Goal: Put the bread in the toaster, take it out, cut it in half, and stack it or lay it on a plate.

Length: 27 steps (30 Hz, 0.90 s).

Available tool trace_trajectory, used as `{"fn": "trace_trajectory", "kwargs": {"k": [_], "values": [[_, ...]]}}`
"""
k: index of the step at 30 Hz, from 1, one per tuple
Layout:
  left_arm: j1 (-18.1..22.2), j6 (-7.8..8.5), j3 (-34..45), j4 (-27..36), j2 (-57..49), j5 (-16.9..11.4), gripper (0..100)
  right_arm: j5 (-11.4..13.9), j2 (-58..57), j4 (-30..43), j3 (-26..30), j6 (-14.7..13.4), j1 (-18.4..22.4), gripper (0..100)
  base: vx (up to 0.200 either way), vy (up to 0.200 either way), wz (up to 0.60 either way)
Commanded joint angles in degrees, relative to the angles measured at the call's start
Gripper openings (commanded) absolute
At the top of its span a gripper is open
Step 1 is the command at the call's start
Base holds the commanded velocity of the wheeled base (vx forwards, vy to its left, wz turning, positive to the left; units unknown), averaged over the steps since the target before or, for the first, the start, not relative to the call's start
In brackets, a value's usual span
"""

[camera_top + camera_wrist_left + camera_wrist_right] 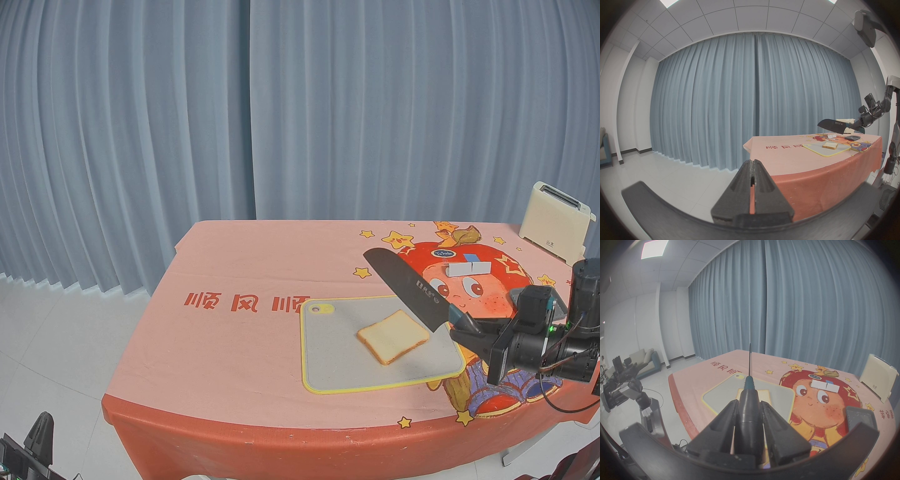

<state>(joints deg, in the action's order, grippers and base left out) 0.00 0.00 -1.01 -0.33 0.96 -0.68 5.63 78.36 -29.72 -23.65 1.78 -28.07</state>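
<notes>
A slice of bread (392,336) lies flat on the grey, yellow-rimmed cutting board (337,356) near the table's right half. My right gripper (465,326) hovers just right of the board, shut on the handle of a black knife (409,287) whose blade slants up over the bread's far right corner. In the right wrist view the gripper (749,405) clamps the handle, the knife (749,358) shows edge-on, and the bread (764,394) lies beyond it, partly hidden. The cream toaster (556,222) stands at the far right corner. My left gripper (752,165) hangs shut and empty, low beside the table.
A dark square plate (859,416) lies on the cloth by the right arm. Small white and blue blocks (469,269) rest behind the board. The pink tablecloth (237,350) covers the whole table; a blue curtain hangs behind.
</notes>
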Motion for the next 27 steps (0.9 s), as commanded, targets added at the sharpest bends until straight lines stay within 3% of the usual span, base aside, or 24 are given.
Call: {"fn": "trace_trajectory", "kwargs": {"k": [1, 27], "values": [[0.0, 0.09, 1.0, 0.0, -0.5, 0.0, 0, -0.1, 1.9, -0.1, 1.2, 0.2, -1.2, 0, 0.0, 0.0, 0.0], [0.1, -0.09, 1.0, -0.2, -0.5, 0.1, 0, -1.1, 1.4, -0.2, 1.9, 0.7, -2.6, 0, 0.0, 0.0, 0.0]]}}
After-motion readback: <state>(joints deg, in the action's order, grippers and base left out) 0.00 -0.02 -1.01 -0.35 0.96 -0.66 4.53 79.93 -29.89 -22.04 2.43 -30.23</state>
